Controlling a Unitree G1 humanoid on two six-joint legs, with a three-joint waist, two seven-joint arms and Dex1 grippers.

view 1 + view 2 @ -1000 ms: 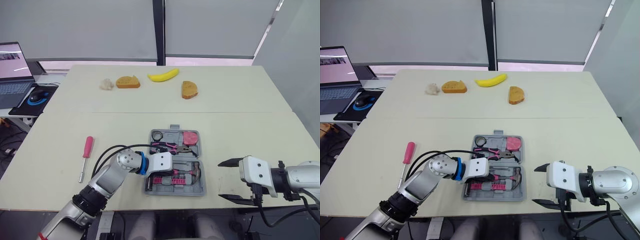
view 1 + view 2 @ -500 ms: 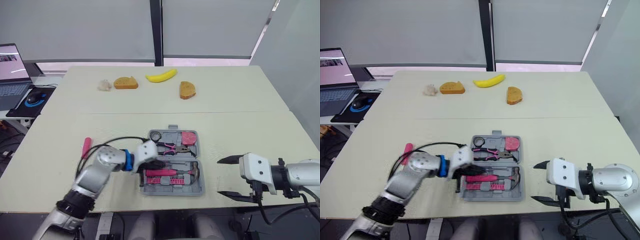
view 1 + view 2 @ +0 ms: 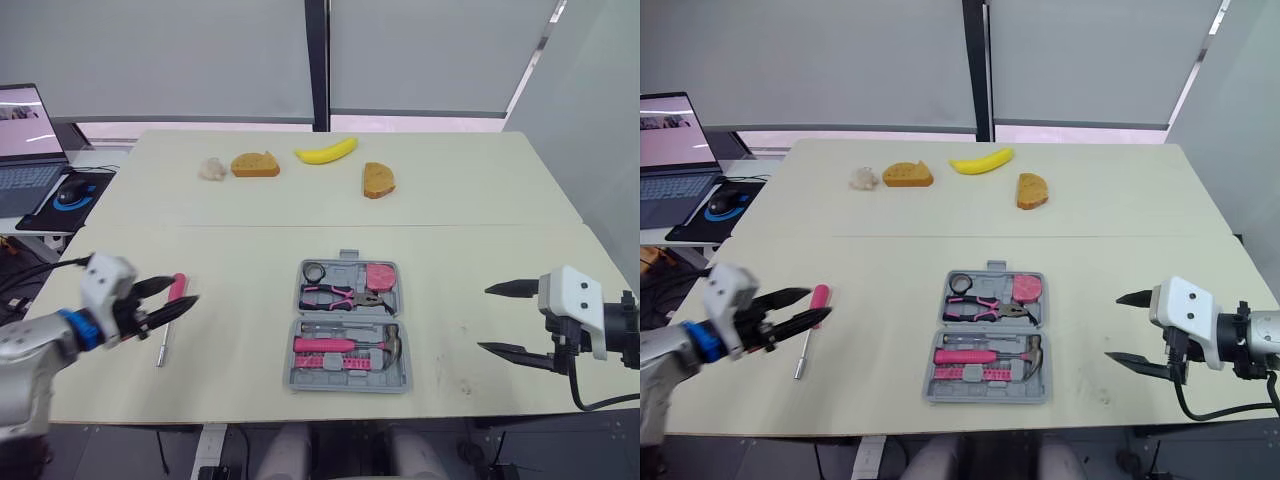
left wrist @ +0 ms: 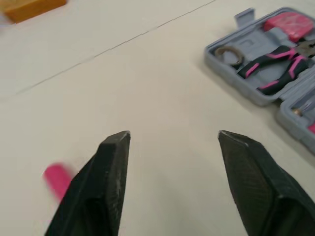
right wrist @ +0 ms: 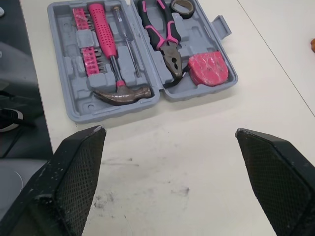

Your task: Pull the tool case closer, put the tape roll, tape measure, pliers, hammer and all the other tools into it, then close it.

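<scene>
The grey tool case (image 3: 398, 330) lies open near the table's front edge. In it are a tape roll (image 3: 314, 271), a pink tape measure (image 3: 379, 274), pliers (image 3: 335, 294), a pink-handled hammer (image 3: 345, 345) and pink bits. A pink-handled screwdriver (image 3: 164, 343) lies on the table left of the case. My left gripper (image 3: 184, 290) is open, with its fingers above the table near the screwdriver's handle but not around it. My right gripper (image 3: 486, 318) is open and empty, to the right of the case. The right wrist view looks down on the case (image 5: 74, 105).
At the far side of the table lie a banana (image 3: 326, 151), two bread slices (image 3: 255, 164) (image 3: 378, 179) and a pale lump (image 3: 211, 169). A laptop (image 3: 25, 130) and a mouse (image 3: 73, 192) sit on a side table at the left.
My left gripper has left the case, swung left to the screwdriver and opened. My right gripper has drawn back to the right, still open.
</scene>
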